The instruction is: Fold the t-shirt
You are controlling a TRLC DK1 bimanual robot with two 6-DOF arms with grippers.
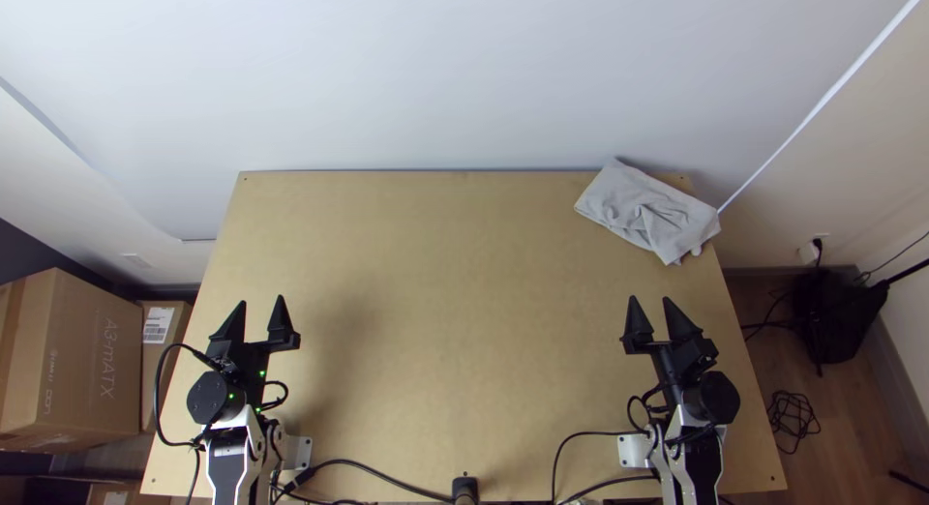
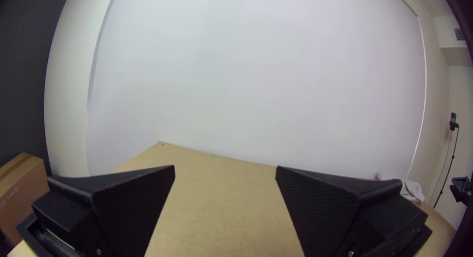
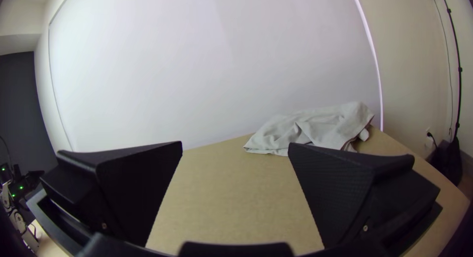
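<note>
Up goes the big white wall point(image 1: 435, 70), spanning the whole background behind the far edge of the counter. Next in size, here's the counter point(image 1: 464, 321) itself, pale wood, with a broad stretch of bare top between the two arms. Off its left side sits a large cardboard box point(image 1: 92, 360), and just beside that, a smaller box point(image 1: 160, 342) wearing a white label.

Now to the star of the show: the light grey t-shirt point(image 1: 639, 210), lying in the far right corner of the counter, right up at the far edge and reaching the right one. It's loosely bunched, creases running across its middle, a small bit of cloth poking out at the near right end. Nothing is holding it!

Beyond the right side, a black bag point(image 1: 837, 316) rests by the wall. Then the pincers: the left pincer point(image 1: 261, 301) hangs open over the left side, nothing between its fingers; the right pincer point(image 1: 650, 299), also open and empty, hangs on the shirt's side, well apart from the cloth. Smallest of all, a tangle of black cable point(image 1: 794, 423) lies on the floor.
</note>
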